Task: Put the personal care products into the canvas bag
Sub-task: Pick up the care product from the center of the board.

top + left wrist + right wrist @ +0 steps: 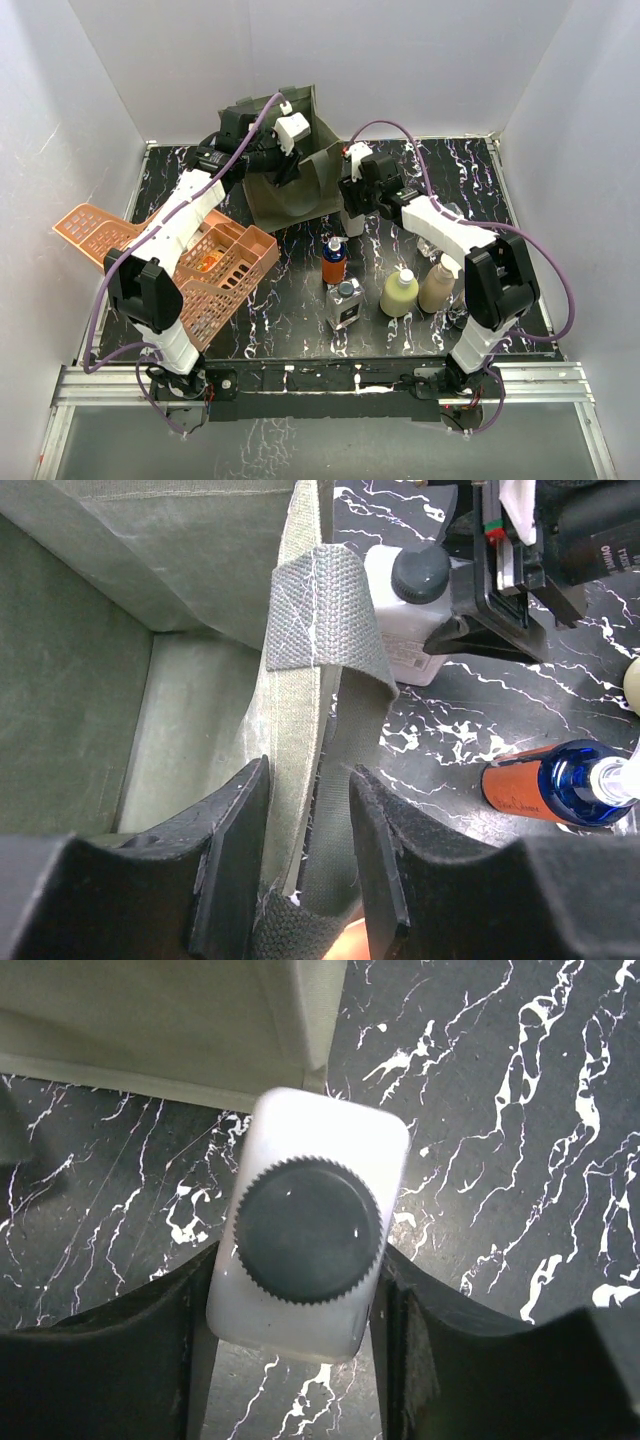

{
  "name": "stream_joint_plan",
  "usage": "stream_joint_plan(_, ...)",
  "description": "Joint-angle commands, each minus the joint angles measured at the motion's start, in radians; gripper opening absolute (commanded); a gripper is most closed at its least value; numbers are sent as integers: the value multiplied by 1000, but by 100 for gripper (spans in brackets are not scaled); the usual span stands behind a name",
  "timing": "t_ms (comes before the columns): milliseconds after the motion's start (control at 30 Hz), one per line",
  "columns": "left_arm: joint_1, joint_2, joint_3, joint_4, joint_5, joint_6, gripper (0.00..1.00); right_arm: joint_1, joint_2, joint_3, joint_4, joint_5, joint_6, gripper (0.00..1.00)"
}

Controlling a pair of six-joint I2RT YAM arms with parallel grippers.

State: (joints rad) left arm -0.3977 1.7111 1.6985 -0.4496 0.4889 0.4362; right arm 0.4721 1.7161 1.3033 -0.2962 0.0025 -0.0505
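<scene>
The black-capped bottle (310, 1250) stands upright on the tabletop (500, 1110), just beside a corner of the canvas bag (300, 195). The right gripper (298, 1300) has its jaws against both flanks of the bottle, so the step in hand looks to be picking this one up. The left gripper (305, 820) has its jaws drawn narrow astride the bag's rim by a strap, though I cannot tell whether they bite. Next, the bottle wants lifting above that rim and lowering inside.
</scene>
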Motion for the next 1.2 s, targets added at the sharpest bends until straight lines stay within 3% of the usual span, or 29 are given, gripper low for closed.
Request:
stream_joint_plan(0,-4,-46,-5,-3,65,-12,36,-3,10,69,58,29,1,44)
stream_joint_plan(133,-9,-24,17,-27,126,-8,32,-4,-23,75,38,79,-26,16)
stream_joint_plan(200,-17,-10,40,-45,157,2,29,-10,-62,61,39,113,-35,8)
stream_joint_plan(533,-87,75,157,-115,236,48,0,-130,-336,2,-6,34,-119,8)
stream_joint_plan(833,-160,109,208,-186,278,116,0,-187,-399,235,-182,25,-177,8)
stream_joint_plan(1167,-207,124,255,-260,362,188,0,-184,-257,649,-315,-74,-163,8)
